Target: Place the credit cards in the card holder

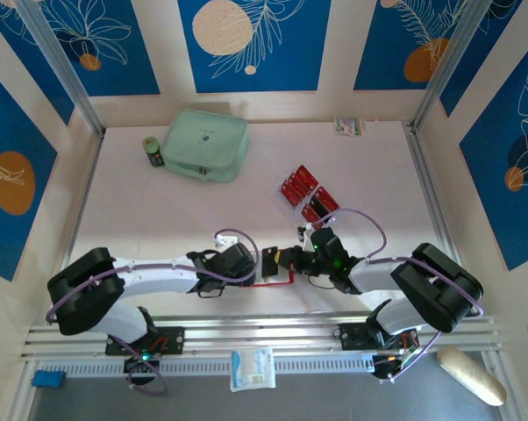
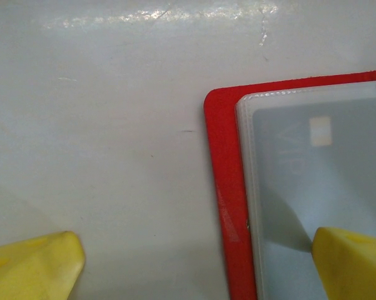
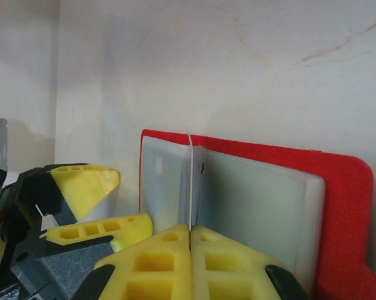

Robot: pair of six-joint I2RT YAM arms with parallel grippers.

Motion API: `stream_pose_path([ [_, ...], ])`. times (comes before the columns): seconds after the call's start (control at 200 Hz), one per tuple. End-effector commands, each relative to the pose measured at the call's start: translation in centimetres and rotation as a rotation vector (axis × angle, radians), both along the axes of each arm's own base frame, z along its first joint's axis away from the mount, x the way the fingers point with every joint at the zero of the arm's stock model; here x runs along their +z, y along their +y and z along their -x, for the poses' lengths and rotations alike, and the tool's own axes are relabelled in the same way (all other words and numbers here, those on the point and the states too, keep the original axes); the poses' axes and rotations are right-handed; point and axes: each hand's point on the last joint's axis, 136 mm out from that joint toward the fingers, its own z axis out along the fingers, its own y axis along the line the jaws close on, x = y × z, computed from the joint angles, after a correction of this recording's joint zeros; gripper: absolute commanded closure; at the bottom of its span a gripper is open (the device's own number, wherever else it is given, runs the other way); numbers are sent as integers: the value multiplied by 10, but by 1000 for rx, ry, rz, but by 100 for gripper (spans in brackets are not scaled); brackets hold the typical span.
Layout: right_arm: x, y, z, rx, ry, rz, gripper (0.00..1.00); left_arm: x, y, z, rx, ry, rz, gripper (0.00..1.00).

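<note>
**Card holder**: red folding wallet with pale grey inner pockets, lying opened out on the white table between the two grippers. From above, thin red edges, pale pockets and a dark card show between the gripper bodies. In the left wrist view its right and lower parts run out of frame, and a pale card shape sits blurred behind the clear pocket.

**Credit cards**: cluster of red cards with dark bands, set in neat rows on the table just beyond the right gripper and apart from the card holder. The count is unclear because they overlap.

**Left gripper**: yellow fingers spread wide, holding nothing. One tip is over bare table, the other over the clear pocket. Contact cannot be judged.

**Right gripper**: pads pressed together, holding a dark credit card, seen edge-on as a thin pale line rising from the seam between them.

**Mint-green zip case**: far left of the table, with a small green can beside it.
</note>
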Motion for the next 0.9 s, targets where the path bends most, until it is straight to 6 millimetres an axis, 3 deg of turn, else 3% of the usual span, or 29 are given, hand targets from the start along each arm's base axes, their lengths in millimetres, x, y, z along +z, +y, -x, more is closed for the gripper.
stream_pose_path([
  [0.0, -4, 2, 7, 15, 19, -15, 100, -23, 22, 15, 24, 76, -85, 3],
  [0.895, 1, 2, 6, -8, 24, -52, 100, -27, 25, 18, 26, 79, -83, 3],
])
